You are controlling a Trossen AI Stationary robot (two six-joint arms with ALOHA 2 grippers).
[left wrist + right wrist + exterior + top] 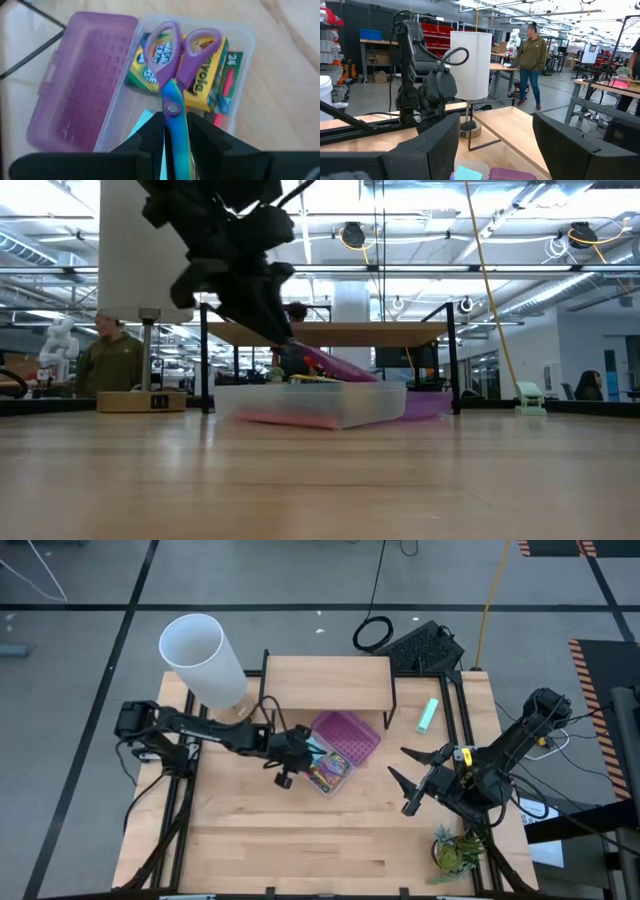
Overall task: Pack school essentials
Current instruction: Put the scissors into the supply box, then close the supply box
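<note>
One item left, seemingly: left tool (175, 137) clamps purple-handled scissors (175, 75) over the case (240, 75) holding crayon box (200, 75); right tool (415, 780) waits wide open.

purple-handled scissors (172, 85), iridescent blades, yellow-green crayon box (202, 80), purple lid (82, 82)

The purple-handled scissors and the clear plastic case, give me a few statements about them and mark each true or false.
1. The left gripper holds the purple-handled scissors by the blades. True.
2. The scissors lie on the bare table. False: they are held over the clear plastic case.
3. The yellow-green crayon box is inside the case. True.
4. The case's purple lid is shut. False: it lies open beside the case.
5. The right gripper is clamped on the small green potted plant. False: it is open, apart from the plant.
</note>
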